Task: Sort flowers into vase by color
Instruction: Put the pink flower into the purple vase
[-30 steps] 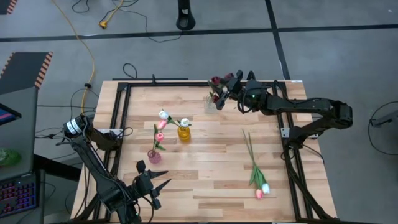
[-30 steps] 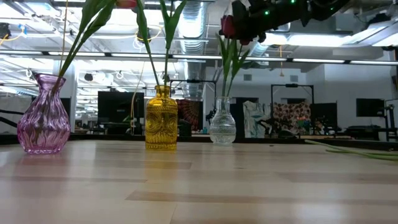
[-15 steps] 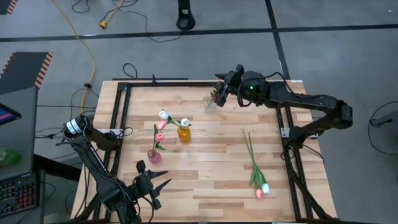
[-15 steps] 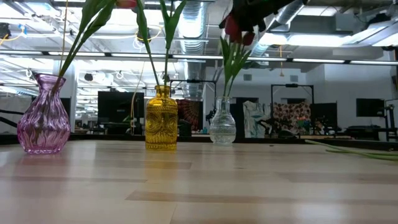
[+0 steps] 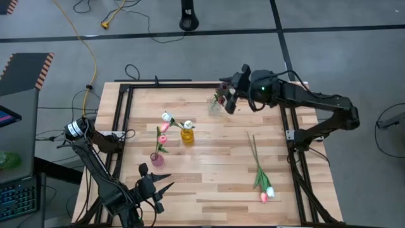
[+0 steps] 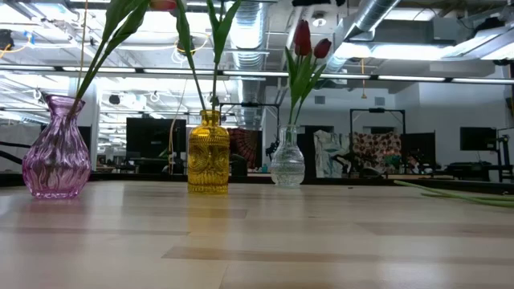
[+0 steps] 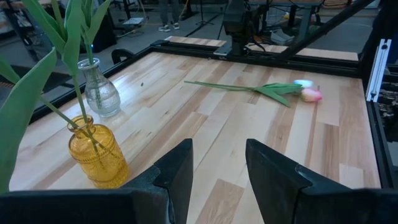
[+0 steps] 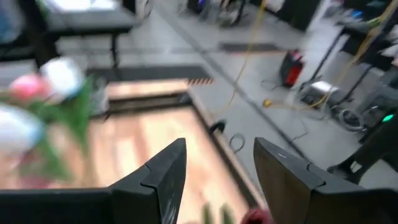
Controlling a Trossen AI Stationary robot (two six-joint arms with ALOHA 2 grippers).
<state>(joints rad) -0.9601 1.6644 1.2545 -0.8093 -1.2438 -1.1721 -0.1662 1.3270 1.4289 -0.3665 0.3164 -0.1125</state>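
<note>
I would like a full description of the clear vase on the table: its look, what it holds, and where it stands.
The clear vase looks like ribbed, colourless glass with a round belly and a narrow neck. It stands upright on the wooden table near the far edge, apart from the yellow vase. Green stems rise from its neck, bearing two dark red tulips. From above, the right pincer hovers open beside it, gripping nothing.

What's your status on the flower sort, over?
Right gripper open, empty, beside the clear vase holding dark red tulips. Left gripper open, parked at near edge. Two tulips still lying on table. Nothing in the way.
</note>
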